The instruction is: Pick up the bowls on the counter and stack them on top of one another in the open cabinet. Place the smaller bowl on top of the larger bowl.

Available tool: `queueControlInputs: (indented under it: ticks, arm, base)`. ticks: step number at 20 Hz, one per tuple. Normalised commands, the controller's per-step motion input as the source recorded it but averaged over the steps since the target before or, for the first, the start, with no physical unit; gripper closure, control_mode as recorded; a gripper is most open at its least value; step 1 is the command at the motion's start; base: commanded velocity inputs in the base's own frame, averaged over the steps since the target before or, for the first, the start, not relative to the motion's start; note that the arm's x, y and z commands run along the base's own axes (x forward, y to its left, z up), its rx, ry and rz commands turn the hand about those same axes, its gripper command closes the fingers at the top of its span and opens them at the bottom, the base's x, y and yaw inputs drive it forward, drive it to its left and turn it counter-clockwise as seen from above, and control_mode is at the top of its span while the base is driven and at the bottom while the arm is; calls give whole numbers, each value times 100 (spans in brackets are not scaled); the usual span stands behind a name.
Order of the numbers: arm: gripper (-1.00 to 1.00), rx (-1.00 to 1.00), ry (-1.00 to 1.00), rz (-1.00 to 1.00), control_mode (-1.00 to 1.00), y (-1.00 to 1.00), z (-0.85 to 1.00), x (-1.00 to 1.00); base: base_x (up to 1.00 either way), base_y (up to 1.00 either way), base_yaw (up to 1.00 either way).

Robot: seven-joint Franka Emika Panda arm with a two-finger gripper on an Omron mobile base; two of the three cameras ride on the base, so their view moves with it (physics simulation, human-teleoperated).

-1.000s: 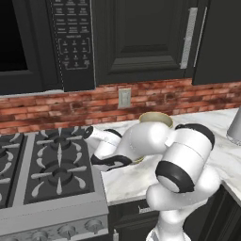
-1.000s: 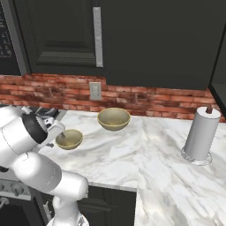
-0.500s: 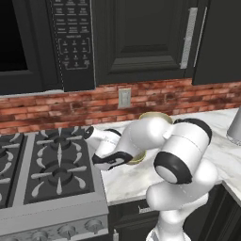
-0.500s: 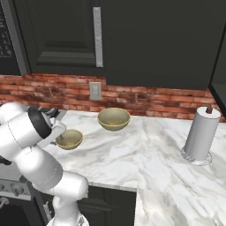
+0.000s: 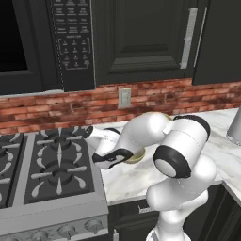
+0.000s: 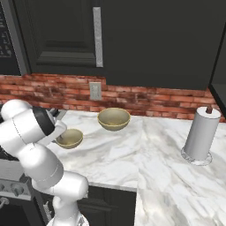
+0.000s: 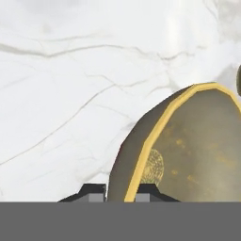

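Observation:
The smaller bowl [image 6: 70, 138], olive-yellow with a golden rim, rests on the white marble counter [image 6: 154, 167] close to the hob. My gripper [image 7: 120, 194] is shut on it: its near rim passes between the two dark fingertips [image 7: 92, 193], one outside and one inside the wall. From the left base view the gripper [image 5: 125, 157] reaches low from the hob side, and the bowl [image 5: 136, 156] peeks out under the forearm. The larger bowl [image 6: 114, 119] stands upright further back near the brick wall, apart from the small one. A plain flat black cabinet door [image 5: 219, 37] shows at the upper right.
A gas hob [image 5: 47, 164] borders the counter on the left, right beside the hand. A paper towel roll [image 6: 201, 134] stands at the right. Black panelled cabinets with a bar handle [image 6: 98, 35] and a microwave [image 5: 42, 42] hang above the brick backsplash.
The jaws have closed from wide open onto the small bowl's rim. The arm's elbow has swung slightly right; both bowls stay where they were.

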Motion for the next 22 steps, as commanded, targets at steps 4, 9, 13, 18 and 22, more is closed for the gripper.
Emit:
queueControlInputs:
  ticks: [4,9,13,18,22]
  arm:
    - [100,0,-2,0,-100,-12,25,0]
    - [100,0,-6,0,-100,-18,50,0]
    - [100,-1,-5,0,-100,-18,45,0]
    - [100,0,-2,0,-100,-28,43,4]
    - [100,-1,-6,0,-100,-35,46,5]
  base:
    - [0,0,0]
    - [0,0,0]
    - [0,0,0]
    - [0,0,0]
    - [0,0,0]
